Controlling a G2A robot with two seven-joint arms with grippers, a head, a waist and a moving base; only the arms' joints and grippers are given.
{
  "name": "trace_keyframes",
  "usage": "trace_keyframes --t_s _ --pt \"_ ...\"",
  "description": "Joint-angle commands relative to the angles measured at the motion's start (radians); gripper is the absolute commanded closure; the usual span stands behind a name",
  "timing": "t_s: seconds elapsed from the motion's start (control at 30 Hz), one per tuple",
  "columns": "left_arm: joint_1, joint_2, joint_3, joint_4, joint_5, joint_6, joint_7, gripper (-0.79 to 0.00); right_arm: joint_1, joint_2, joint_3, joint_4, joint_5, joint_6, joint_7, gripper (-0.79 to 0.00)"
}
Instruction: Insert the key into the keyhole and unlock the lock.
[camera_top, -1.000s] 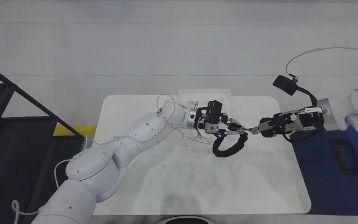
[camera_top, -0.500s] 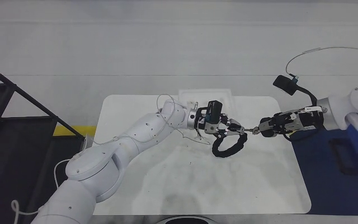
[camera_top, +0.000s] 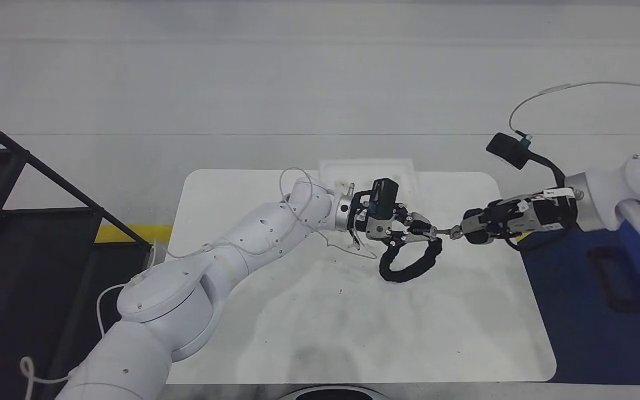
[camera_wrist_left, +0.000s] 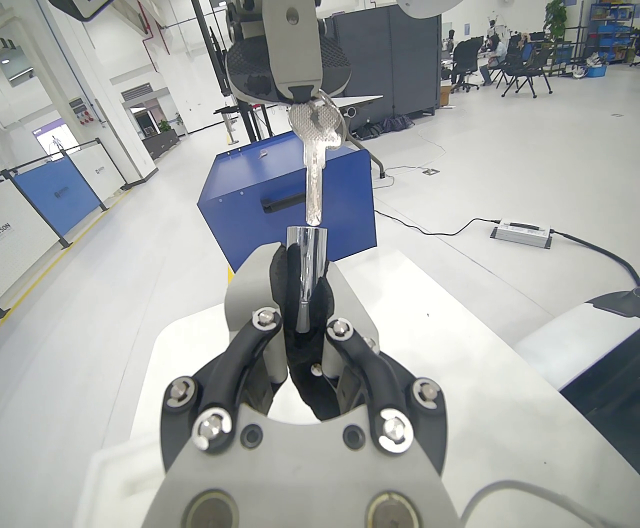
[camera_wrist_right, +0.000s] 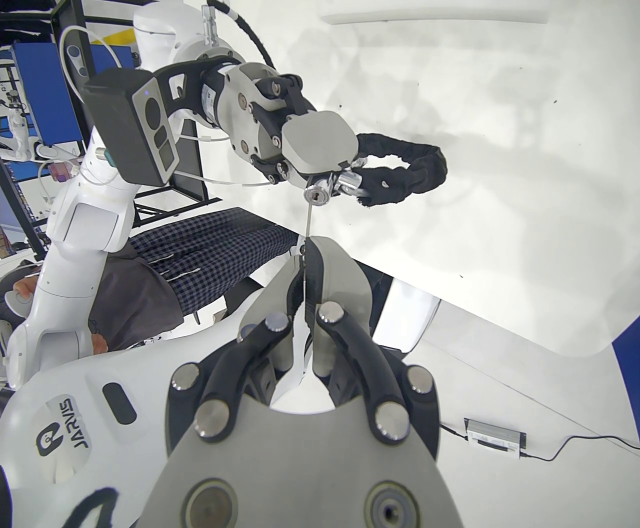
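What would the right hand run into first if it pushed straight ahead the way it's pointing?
The key in the right hand leads: its tip would meet the keyhole of the cable lock, held by the left hand. The tip sits at the keyhole; whether it has entered is unclear.

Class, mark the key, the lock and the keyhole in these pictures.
key (camera_wrist_left: 314, 185), left wrist view, on its blade.
lock (camera_wrist_left: 306, 270), left wrist view, on its chrome barrel.
keyhole (camera_wrist_right: 314, 196), right wrist view, on the barrel's end face.
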Motion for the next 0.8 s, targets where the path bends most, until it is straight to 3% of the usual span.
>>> trace_keyframes --t_s 0.0,0.77 --pt "0.0 0.001 0.001 -0.002 -0.003 -0.001 -0.001 0.0 0.002 -0.001 -0.003 0.0 0.0 0.001 -0.001 0.0" --pt "0.006 0.013 0.007 -0.011 -0.05 -0.023 -0.023 0.0 0.022 -0.007 -0.027 0.009 0.004 0.008 -0.008 0.0"
